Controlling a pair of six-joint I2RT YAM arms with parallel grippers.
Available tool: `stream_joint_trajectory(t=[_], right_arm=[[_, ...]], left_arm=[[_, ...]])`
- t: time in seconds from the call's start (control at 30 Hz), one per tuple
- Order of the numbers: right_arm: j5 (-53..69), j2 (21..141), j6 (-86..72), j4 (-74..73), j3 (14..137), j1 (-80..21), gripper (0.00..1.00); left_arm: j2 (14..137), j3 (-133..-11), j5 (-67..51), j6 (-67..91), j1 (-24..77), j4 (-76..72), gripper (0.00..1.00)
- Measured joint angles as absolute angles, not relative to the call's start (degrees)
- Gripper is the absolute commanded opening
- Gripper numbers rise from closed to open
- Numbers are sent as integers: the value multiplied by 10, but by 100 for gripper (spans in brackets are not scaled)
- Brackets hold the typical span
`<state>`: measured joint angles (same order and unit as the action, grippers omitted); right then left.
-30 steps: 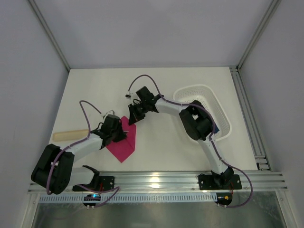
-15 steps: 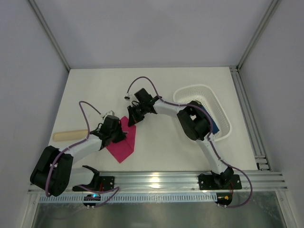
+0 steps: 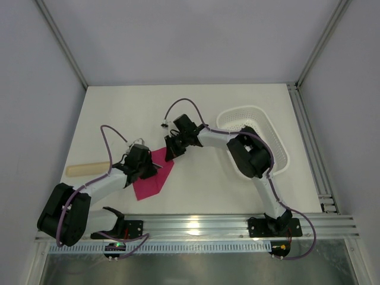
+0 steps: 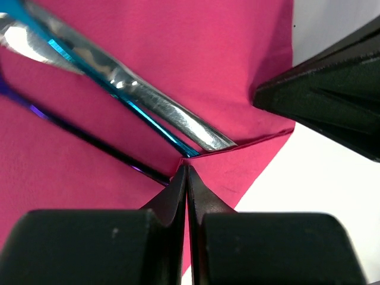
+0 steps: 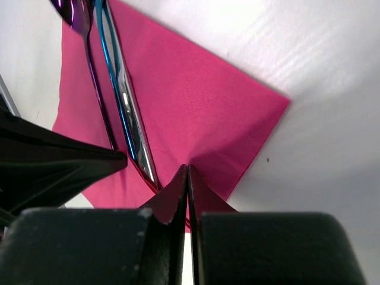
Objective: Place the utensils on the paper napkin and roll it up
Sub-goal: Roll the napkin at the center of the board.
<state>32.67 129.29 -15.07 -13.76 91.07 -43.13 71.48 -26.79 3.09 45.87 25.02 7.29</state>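
Note:
The magenta paper napkin [image 3: 148,185] lies on the table between the two arms. The utensils rest on it: a glossy blue one, a silver one and a thin dark purple handle [image 4: 89,139] ending in a spoon head [image 5: 74,15]. My left gripper [image 3: 157,171] [image 4: 186,165] is shut, pinching a raised fold at the napkin's edge. Just beyond it, my right gripper [image 3: 168,155] [image 5: 187,168] is shut on the napkin a little way in from its edge, where the paper creases up. Each wrist view shows the other gripper's black finger close by.
A pale beige flat stick [image 3: 86,169] lies left of the left arm. A white perforated basket [image 3: 274,138] stands at the right, partly behind the right arm. The metal frame rail runs along the near edge.
The right gripper has moved a little to the right, away from the left one. The napkin has been drawn wider between them, and its lower tip has shifted left.

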Motion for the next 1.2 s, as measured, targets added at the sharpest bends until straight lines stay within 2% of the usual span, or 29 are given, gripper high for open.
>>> stream_joint_trajectory(t=[0.4, 0.7, 0.87, 0.9, 0.93, 1.07, 1.2], right_arm=[[310, 1210, -180, -103, 780, -433, 4], [281, 1193, -186, -116, 769, -439, 7], [249, 1178, -189, -141, 773, -436, 23], [242, 1173, -190, -148, 773, -433, 27], [236, 1167, -192, -153, 773, -429, 37], [217, 1147, -209, -161, 772, -396, 54], [217, 1131, -226, -159, 761, -364, 61]], left_arm=[[747, -296, 17, 429, 250, 81, 0], [762, -308, 12, 418, 250, 80, 0], [762, -309, 12, 415, 250, 80, 0], [762, -309, 12, 415, 250, 80, 0], [762, -309, 12, 415, 250, 80, 0], [762, -309, 11, 415, 250, 80, 0], [762, -309, 10, 415, 250, 79, 0]])
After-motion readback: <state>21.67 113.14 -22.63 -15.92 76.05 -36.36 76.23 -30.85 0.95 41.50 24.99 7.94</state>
